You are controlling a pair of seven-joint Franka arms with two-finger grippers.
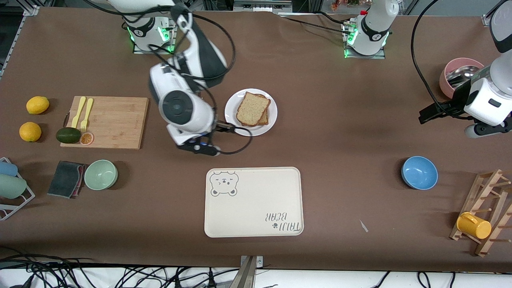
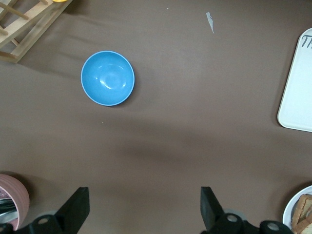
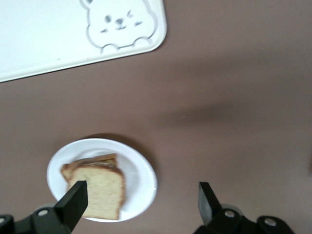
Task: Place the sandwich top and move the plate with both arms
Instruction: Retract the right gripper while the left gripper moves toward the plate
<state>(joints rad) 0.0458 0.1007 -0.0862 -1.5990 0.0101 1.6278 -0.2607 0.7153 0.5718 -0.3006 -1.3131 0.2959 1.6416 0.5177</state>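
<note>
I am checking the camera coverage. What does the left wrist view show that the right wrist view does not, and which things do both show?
Only the left wrist view shows the blue bowl, the wooden rack, the pink container and the open left claw over bare table. Only the right wrist view shows the bear face on the tray and the open right claw beside the plate. Both show the tray, the plate and the sandwich top on it.

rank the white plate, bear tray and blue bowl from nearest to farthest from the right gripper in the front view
From the right gripper:
1. White plate, right beside it.
2. Bear tray, nearer the front camera.
3. Blue bowl, toward the left arm's end of the table.
</note>
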